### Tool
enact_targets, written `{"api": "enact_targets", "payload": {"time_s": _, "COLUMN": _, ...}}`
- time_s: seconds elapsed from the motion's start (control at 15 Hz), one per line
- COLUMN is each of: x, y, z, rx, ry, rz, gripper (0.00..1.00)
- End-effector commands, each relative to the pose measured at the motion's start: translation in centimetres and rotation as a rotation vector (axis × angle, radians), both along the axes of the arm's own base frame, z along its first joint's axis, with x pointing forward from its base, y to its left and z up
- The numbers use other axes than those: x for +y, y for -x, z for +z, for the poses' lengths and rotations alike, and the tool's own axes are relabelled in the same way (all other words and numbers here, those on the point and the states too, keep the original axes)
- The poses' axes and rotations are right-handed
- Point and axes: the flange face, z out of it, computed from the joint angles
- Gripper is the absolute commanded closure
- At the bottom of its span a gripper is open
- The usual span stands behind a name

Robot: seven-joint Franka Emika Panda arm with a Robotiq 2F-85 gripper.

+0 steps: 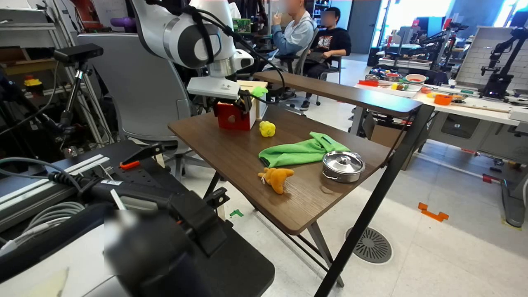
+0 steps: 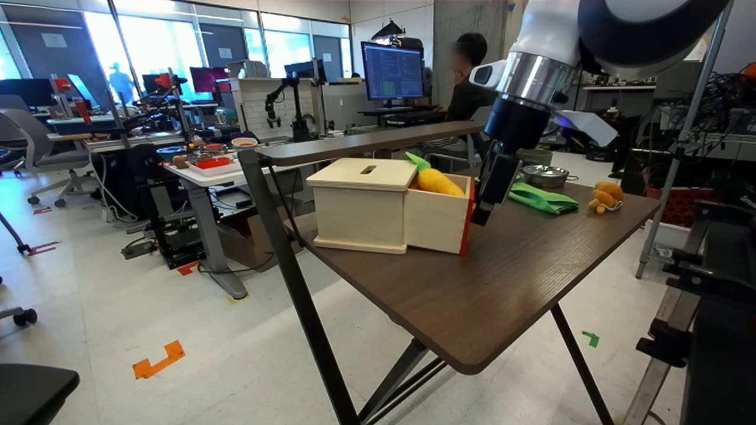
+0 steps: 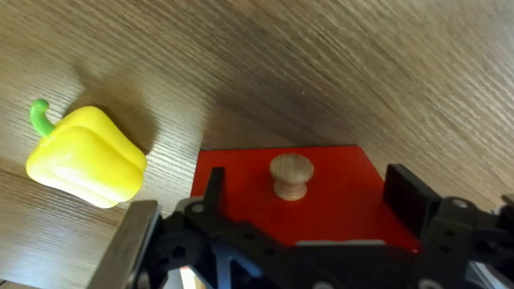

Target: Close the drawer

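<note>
The pincer (image 3: 307, 182) has its two black fingers (image 3: 215, 186) spread wide, about as broad as the red front (image 3: 333, 196) of the drawer (image 2: 436, 219) below them. On that panel is a round wooden knob (image 3: 291, 170); in the wrist view it shows in the gap, clear of both fingers. One finger shows against the red, the other by the panel's slanting edge, and whether either really touches it I can't make out. In an exterior view the fingers hang tilted right up close to the drawer's face, their tips partway down it. The drawer itself stands pulled out from a pale wooden cabinet (image 2: 359, 219) on the brown table (image 2: 520, 283), and a plump yellow-orange thing (image 2: 438, 182) with green at one end pokes above its rim. A yellow pepper (image 3: 86, 158) lies on the table just beside the red front, not touching it. Farther along the tabletop a crumpled green cloth (image 1: 303, 152) lies near a lidded metal pot (image 1: 343, 167), and an orange soft toy (image 1: 278, 178) lies nearer one edge.
</note>
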Motion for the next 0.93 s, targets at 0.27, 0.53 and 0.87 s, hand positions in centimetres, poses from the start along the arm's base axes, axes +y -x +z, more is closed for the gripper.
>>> {"api": "enact_targets", "payload": {"time_s": 0.27, "x": 0.6, "y": -1.5, "z": 0.6, "rx": -0.053, "ry": -0.017, "rz": 0.007, "gripper": 0.00}}
{"api": "enact_targets", "payload": {"time_s": 0.53, "x": 1.3, "y": -2.4, "z": 1.7, "rx": -0.084, "ry": -0.025, "rz": 0.015, "gripper": 0.00}}
{"api": "enact_targets", "payload": {"time_s": 0.87, "x": 1.4, "y": -3.3, "z": 1.1, "rx": -0.088, "ry": -0.036, "rz": 0.020, "gripper": 0.00}}
